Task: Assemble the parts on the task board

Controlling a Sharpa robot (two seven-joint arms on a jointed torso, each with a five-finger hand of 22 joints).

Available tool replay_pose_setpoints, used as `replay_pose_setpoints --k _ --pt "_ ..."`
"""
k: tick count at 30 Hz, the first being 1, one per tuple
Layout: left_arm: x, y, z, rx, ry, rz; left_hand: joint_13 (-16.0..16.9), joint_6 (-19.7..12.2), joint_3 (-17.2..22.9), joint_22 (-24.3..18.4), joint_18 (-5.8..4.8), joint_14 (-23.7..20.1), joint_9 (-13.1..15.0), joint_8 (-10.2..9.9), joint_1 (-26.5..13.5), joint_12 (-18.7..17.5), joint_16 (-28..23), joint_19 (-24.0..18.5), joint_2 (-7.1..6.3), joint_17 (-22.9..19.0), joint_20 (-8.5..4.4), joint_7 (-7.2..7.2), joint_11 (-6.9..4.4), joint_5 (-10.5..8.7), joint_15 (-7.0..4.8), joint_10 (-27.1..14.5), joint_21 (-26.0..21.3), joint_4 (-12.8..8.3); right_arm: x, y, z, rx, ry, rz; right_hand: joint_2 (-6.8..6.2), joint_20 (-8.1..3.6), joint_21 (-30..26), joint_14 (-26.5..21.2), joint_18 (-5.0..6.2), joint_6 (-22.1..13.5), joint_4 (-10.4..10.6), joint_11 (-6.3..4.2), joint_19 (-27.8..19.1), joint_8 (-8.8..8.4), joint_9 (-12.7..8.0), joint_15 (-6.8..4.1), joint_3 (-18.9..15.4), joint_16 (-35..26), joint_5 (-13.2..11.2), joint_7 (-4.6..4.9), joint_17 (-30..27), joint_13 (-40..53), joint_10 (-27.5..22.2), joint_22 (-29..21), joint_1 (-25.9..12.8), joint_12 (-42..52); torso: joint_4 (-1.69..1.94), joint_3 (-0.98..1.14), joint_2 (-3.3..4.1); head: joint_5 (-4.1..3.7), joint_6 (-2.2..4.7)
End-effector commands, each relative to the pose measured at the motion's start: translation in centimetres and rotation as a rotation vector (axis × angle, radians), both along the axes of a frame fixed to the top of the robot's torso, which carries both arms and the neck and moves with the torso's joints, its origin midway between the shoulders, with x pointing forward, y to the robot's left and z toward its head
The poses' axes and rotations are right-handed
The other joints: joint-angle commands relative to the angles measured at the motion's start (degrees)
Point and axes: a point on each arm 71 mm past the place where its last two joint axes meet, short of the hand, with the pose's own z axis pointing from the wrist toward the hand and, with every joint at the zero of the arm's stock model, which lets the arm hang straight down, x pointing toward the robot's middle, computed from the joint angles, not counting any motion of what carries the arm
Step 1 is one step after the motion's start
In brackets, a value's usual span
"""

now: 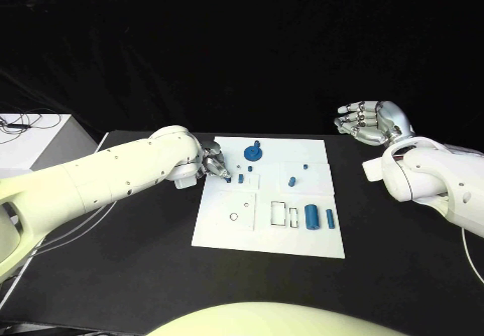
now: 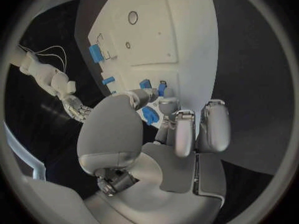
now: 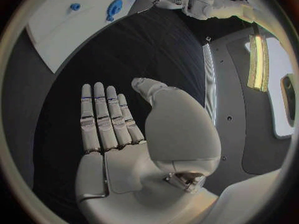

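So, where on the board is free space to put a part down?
Bare: the board's near strip, below the round hole and the slots. Crowded: the far left corner, where the left hand works beside the gear.

Both arms are glossy white shells with rounded, bulbous segments; the left arm (image 1: 111, 175) carries small dark screw holes dotted along its casing, as does the right arm (image 1: 433, 178). Each ends in a silver metallic hand: the left hand (image 2: 168, 129) has smooth grey padded fingers, and the right hand (image 3: 124, 134) shows segmented fingers with dark bands across them.
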Motion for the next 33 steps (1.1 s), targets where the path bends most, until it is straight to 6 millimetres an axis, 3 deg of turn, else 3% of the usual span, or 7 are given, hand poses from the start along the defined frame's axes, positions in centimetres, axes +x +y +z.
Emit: replay_pose_setpoints --k 1,13,20,33 --pt "-0.30 -0.32 -0.46 0.007 0.029 -0.032 0.2 0.4 10.9 0.9 -0.35 5.6 0.1 0.2 0.3 -0.1 0.4 0.3 0.02 14.1 -0.13 -0.21 0.06 0.31 -0.48 0.5 0.3 -11.1 -0.01 0.17 0.05 0.001 -0.007 0.018 -0.10 -0.10 -0.2 0.4 0.30 0.2 -0.3 0.26 -0.4 -0.31 -0.1 0.19 0.0 -0.2 0.3 3.68 -0.1 -0.1 0.2 0.0 -0.6 -0.3 0.00 0.01 0.00 0.04 0.02" --pt "-0.28 -0.29 -0.41 -0.009 0.027 -0.023 0.7 0.9 11.0 1.1 -0.41 5.7 0.0 0.0 0.3 0.1 0.5 0.4 -0.23 14.2 -0.16 -0.29 -0.01 1.10 -0.53 0.9 0.4 -11.2 0.02 0.18 -0.02 0.000 -0.003 0.018 -0.10 -0.08 -0.2 0.4 0.31 0.2 -0.3 0.27 -0.5 -0.33 -0.1 0.20 -0.1 -0.3 0.3 3.69 -0.2 -0.2 0.2 -0.2 -0.7 -0.3 -0.06 0.12 0.02 0.02 0.11" --pt "-0.26 -0.29 -0.41 -0.001 0.026 -0.024 0.7 1.0 11.1 1.2 -0.42 5.7 -0.1 -0.1 0.3 0.2 0.5 0.5 -0.36 14.2 -0.18 -0.32 -0.04 1.48 -0.55 1.0 0.5 -11.3 0.03 0.19 -0.05 0.000 -0.001 0.018 -0.10 -0.08 -0.2 0.4 0.31 0.2 -0.3 0.27 -0.5 -0.33 -0.1 0.20 -0.1 -0.3 0.3 3.69 -0.2 -0.2 0.2 -0.2 -0.7 -0.3 0.00 0.03 0.05 -0.05 0.06" --pt "-0.20 0.22 -0.55 0.006 0.048 -0.022 1.5 1.5 11.2 1.5 -0.48 5.9 -0.1 -0.3 0.3 0.5 0.8 0.6 -0.67 14.8 -0.24 -0.43 -0.13 2.35 -0.62 1.4 0.7 -11.6 0.05 0.22 -0.11 0.000 0.002 0.019 -0.09 -0.06 -0.2 0.4 0.31 0.3 -0.2 0.28 -0.5 -0.34 -0.2 0.22 -0.2 -0.3 0.3 3.69 -0.2 -0.3 0.2 -0.3 -0.8 -0.3 -0.13 0.09 0.03 0.01 0.03"
